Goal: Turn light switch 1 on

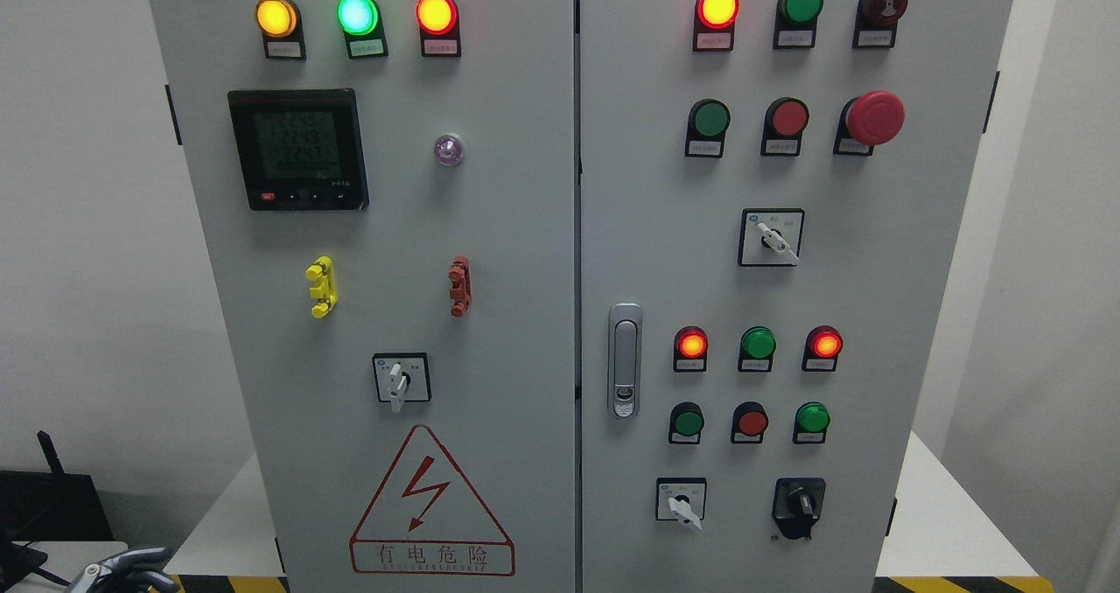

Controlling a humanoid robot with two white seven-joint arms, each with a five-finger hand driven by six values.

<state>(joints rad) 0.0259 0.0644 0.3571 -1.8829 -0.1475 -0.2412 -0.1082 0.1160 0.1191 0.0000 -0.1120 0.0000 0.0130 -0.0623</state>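
A grey electrical cabinet (525,226) with two doors fills the head view. It carries several rotary selector switches: a white-handled one (401,379) low on the left door, another (770,237) mid right door, a third (681,499) at the bottom of the right door, and a black knob (798,505) beside it. No readable label shows which of them is switch 1. My left hand (122,568) shows only at the lower left corner, far below and left of every switch, with its grey fingers relaxed and holding nothing. My right hand is out of view.
Lit lamps in yellow (276,17), green (357,14) and red (436,13) top the left door, above a digital meter (297,149). A red mushroom stop button (873,118) juts from the right door. A door latch (624,361) sits by the centre seam. The cabinet's foot is out of view.
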